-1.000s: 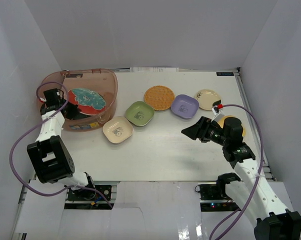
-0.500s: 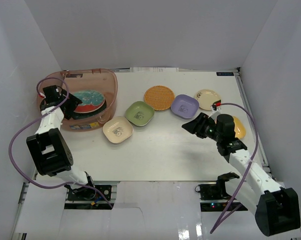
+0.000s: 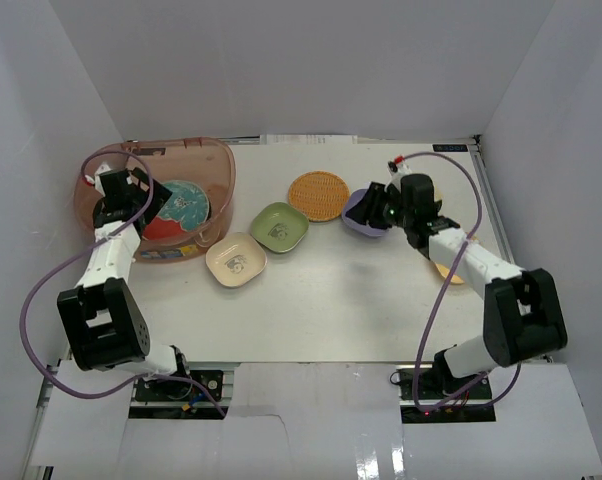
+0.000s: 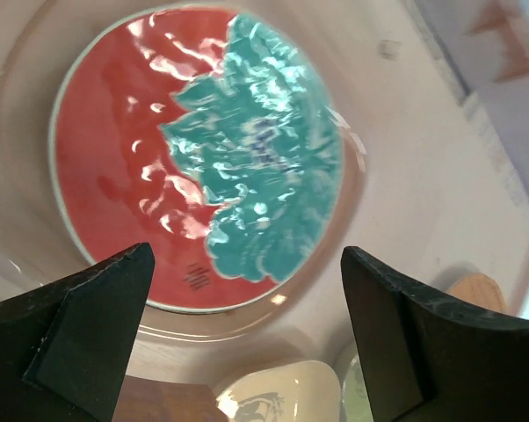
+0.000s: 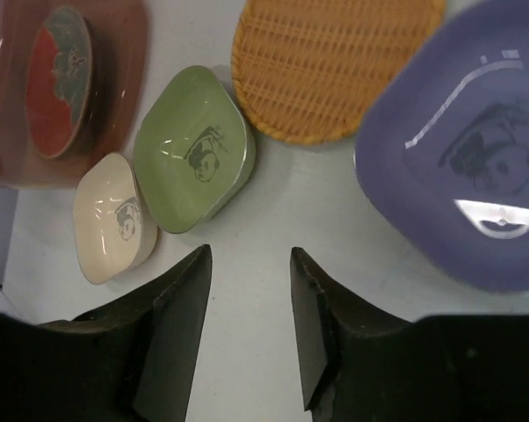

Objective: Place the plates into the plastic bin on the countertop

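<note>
"From overhead the left gripper [image 3: 149,197] is down inside the plastic bin [image 3: 181,141]. What's under it?"

"Its wrist view shows the red-and-teal plate [image 4: 194,158] lying in the bin, jaws spread wide, empty."

"And the right gripper [image 5: 247,259]?"

"That arm's stretched far forward. Jaws half parted over the lavender plate [image 5: 458,149], gripping nothing."

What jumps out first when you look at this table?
The red-and-teal floral plate lying inside the pinkish plastic bin at the far left, with the left claw hanging wide open right above it. Then the colourful row right of the bin: cream dish, green dish, orange woven plate and lavender dish, the right claw hovering near the last.
</note>
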`<action>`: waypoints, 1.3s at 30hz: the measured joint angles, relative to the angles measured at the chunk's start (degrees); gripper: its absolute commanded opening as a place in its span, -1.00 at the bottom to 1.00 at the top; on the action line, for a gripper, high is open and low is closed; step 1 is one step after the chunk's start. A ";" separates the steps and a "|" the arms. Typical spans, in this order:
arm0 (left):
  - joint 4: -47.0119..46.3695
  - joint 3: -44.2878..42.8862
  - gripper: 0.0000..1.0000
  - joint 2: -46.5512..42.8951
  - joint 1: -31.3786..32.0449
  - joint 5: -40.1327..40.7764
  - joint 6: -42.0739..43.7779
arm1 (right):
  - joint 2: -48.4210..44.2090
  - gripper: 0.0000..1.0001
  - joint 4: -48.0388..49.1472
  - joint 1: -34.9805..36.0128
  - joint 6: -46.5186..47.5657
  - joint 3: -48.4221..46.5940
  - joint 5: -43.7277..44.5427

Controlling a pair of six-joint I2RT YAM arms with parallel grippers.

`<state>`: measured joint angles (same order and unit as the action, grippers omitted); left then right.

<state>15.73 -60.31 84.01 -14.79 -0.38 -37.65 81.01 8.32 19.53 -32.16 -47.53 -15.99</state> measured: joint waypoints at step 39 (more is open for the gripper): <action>-8.37 9.09 0.89 -11.30 33.14 -38.45 6.01 | 64.65 -0.07 -24.48 -8.24 21.84 -73.09 -26.23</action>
<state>7.35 -51.22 72.71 18.35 -38.83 -31.64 145.67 -16.16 11.29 -10.33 -120.62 -42.22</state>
